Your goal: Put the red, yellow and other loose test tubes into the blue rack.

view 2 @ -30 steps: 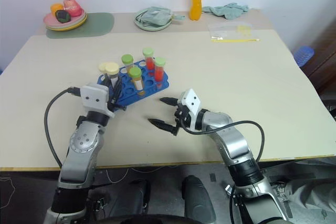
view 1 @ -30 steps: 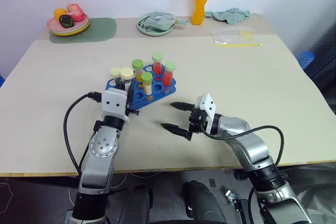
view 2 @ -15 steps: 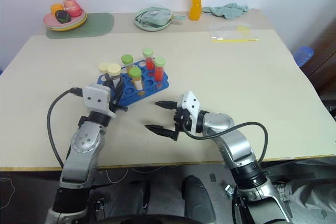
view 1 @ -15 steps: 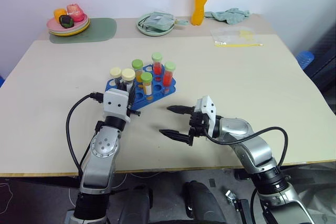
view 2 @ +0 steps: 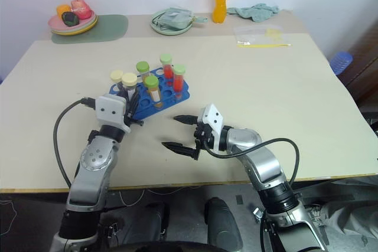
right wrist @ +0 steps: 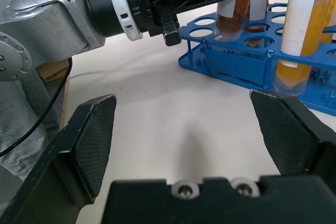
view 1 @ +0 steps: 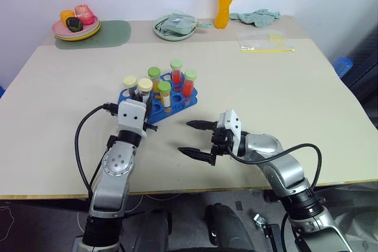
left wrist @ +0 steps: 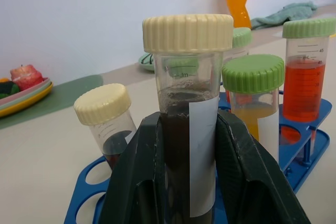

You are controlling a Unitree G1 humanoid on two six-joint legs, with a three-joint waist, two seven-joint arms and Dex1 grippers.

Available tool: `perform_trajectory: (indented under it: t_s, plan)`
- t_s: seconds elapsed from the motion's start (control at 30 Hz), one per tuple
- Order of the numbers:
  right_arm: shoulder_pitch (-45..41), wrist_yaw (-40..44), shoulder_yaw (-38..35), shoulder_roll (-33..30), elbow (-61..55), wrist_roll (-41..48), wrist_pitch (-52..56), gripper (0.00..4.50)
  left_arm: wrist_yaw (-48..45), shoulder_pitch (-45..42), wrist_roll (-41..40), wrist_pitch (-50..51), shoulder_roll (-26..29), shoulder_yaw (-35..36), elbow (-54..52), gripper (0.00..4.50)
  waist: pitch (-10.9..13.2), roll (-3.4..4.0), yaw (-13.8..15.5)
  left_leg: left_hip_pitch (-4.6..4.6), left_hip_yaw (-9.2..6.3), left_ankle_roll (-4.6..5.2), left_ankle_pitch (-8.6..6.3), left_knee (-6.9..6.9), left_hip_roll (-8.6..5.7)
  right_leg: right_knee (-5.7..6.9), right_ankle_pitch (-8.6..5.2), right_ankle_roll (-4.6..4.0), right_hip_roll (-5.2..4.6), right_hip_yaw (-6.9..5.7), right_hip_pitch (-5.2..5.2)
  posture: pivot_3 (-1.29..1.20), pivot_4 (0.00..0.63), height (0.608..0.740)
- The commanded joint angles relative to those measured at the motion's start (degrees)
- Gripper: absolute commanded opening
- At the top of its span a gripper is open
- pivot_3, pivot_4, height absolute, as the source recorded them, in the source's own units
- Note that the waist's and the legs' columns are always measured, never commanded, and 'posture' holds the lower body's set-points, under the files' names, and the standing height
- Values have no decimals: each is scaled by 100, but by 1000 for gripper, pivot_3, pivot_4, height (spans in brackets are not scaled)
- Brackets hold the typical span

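At the near-left corner of the blue rack (view 1: 158, 103), the left gripper (left wrist: 186, 182) clamps the brown cream-capped tube (left wrist: 187, 124) upright for seating, while the right gripper (view 1: 196, 139) waits wide open, empty, nearby.

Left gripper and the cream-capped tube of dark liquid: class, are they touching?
Touching. In the left wrist view the left gripper has both black fingers pressed flat against the sides of the cream-capped tube, with no gap, over the blue rack.
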Motion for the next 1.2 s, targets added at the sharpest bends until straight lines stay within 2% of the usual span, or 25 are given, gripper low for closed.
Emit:
perform_trajectory:
  t_s: [0.03, 0.13, 0.27, 0.37, 0.4, 0.53, 0.7, 0.8, 0.9, 1.0, 1.2]
  plan:
    - [19, -19, -15, 66, -119, 45, -106, 4500, 20, 28, -270, -3, -183, 78, -14, 745, 0, 0, 5, 0, 0, 0, 0, 0, 0, 0, 0, 0, 0, 0, 0, 0, 150, 740]
    - [23, -35, -9, 69, -142, 46, -106, 4500, 11, 30, -297, -169, -235, 92, 81, 745, 0, 0, 5, 0, 0, 0, 0, 1, 0, 0, 0, 0, 0, 0, 0, 0, 150, 740]
    - [-3, -48, -22, 53, -173, 29, -133, 4500, 15, 59, -282, -321, -256, 60, 177, 2662, 0, 0, 6, -2, 0, 0, 0, 2, -1, -1, 0, 0, -1, 0, 0, 0, 150, 740]
    - [-85, -190, -162, 115, -207, 109, -105, 4500, 42, 130, -397, -375, -273, 178, -17, 4266, 0, 0, -2, -2, 0, 0, 0, 2, -1, -1, 0, 0, -1, 0, 0, 0, 150, 740]
    - [-133, -204, -239, 87, -249, 180, -37, 4500, 9, 185, -479, -321, -234, 253, -195, 4442, 0, 0, -6, -2, 0, 0, 0, 2, 0, 0, 0, 0, 0, 0, 0, 0, 150, 740]
    - [-242, -31, -498, -285, -341, 348, 157, 4500, -319, 532, -989, 96, 40, 559, -1034, 4442, 0, 1, -4, -2, -1, 0, 0, 1, 1, 0, 0, 0, 0, 0, 0, 0, 150, 740]
    - [-309, 324, -1212, -1170, -128, 643, 465, 4500, -1185, 1641, -2178, 930, 1010, 1669, -2146, 4442, 3, 5, -11, -2, 1, 2, -1, -1, 2, -2, -2, -1, -1, 1, 0, 0, 150, 740]
    - [-371, 303, -1565, -1627, 460, 401, 271, 4500, -1573, 2340, -2544, 1203, 1519, 2456, -2107, 4442, 2, 4, -10, 1, 2, 2, -1, 1, 2, -4, -2, -2, 0, 0, 3, 0, 150, 740]
    - [-469, 269, -1779, -1985, 1104, 176, 119, 4500, -1881, 2790, -2620, 1268, 1886, 2922, -1879, 4442, 2, 4, -1, 5, 6, 2, -1, 1, 4, -7, -7, -8, 3, 0, 8, 0, 150, 740]
    - [-544, 283, -1840, -2122, 1617, -28, -203, 4500, -1964, 2914, -2509, 1142, 2014, 3051, -1607, 4442, 2, 3, -6, 5, 6, 2, -1, 2, 3, -11, -11, -15, 2, 0, 11, 0, 150, 740]
    - [-460, 293, -1833, -2071, 1771, -157, -485, 4500, -1997, 3008, -2432, 1002, 1956, 3105, -1336, 4442, 3, 4, -27, 7, 7, 2, -1, -2, 5, -11, -4, -4, 3, 1, 11, 0, 150, 740]
